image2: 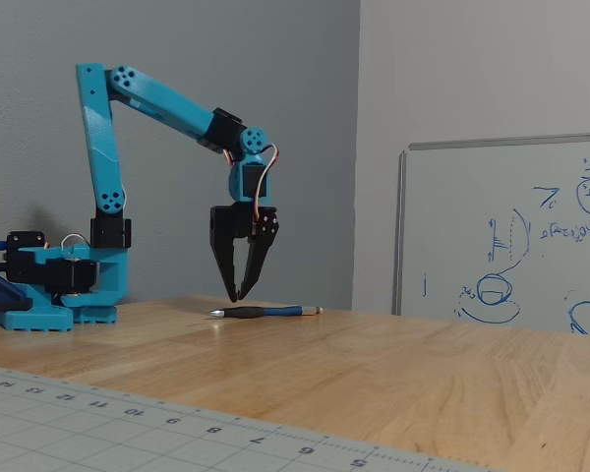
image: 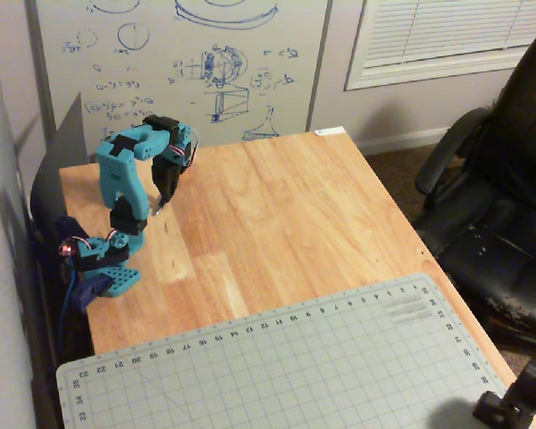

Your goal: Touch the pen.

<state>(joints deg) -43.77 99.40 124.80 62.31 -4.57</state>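
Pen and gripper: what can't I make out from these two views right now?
- Pen: in the high fixed view, mostly hidden behind the gripper; only a sliver shows.
- Contact: in the low fixed view, gripper tips hang just above the pen; depth alignment unclear.
- Jaws: nearly closed; exact gap too small to judge.

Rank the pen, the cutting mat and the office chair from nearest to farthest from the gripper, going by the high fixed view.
From the gripper:
1. pen, right under the fingertips.
2. cutting mat, at the table's near end.
3. office chair, off the table on the right.
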